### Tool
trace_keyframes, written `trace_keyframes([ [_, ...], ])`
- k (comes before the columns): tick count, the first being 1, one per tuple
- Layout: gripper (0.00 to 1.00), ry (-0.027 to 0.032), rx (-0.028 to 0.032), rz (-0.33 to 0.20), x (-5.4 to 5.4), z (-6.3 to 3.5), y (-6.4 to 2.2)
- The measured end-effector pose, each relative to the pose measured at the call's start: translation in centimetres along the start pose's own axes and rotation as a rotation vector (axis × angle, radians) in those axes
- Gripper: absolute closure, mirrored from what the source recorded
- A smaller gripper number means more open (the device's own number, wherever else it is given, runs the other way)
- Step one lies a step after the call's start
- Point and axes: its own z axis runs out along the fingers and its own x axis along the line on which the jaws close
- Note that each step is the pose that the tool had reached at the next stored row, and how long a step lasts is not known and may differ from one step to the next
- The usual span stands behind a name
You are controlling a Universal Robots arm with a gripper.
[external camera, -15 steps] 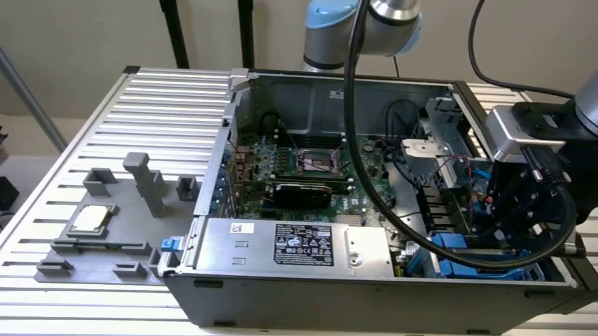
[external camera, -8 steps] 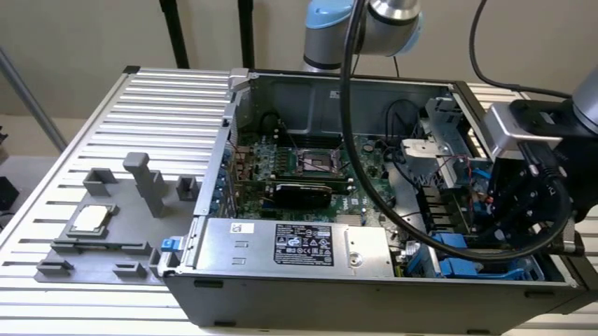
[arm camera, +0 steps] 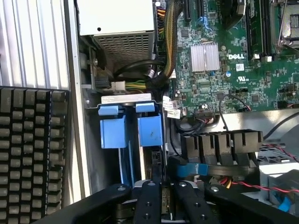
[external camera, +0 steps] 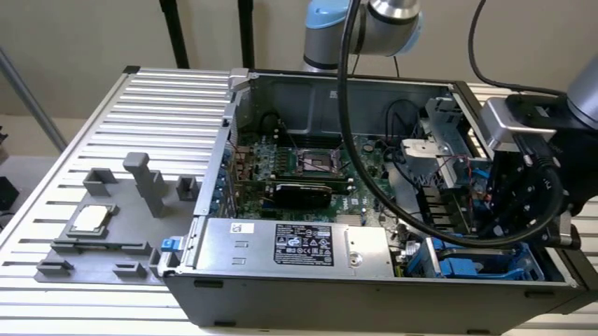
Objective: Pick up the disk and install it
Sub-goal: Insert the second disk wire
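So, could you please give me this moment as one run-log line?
arm: gripper over drive bay | bay: two blue carriers inside | computer case: open

The arm (external camera: 374, 28) has silver-grey round joints with a light blue cap, and thick black cables (external camera: 348, 105) loop down from it. Its wrist carries a grey metal block above a black housing. The gripper (arm camera: 163, 205) is matt black, with round screws along its linked bars.
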Motion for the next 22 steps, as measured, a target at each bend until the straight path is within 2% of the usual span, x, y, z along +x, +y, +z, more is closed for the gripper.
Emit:
trace_keyframes([
  [7, 1.00, 0.0211, 0.0024, 0.005, -0.09, 0.00, -0.11],
  [22, 1.00, 0.0272, 0.0030, 0.006, -0.26, 0.52, -0.11],
])
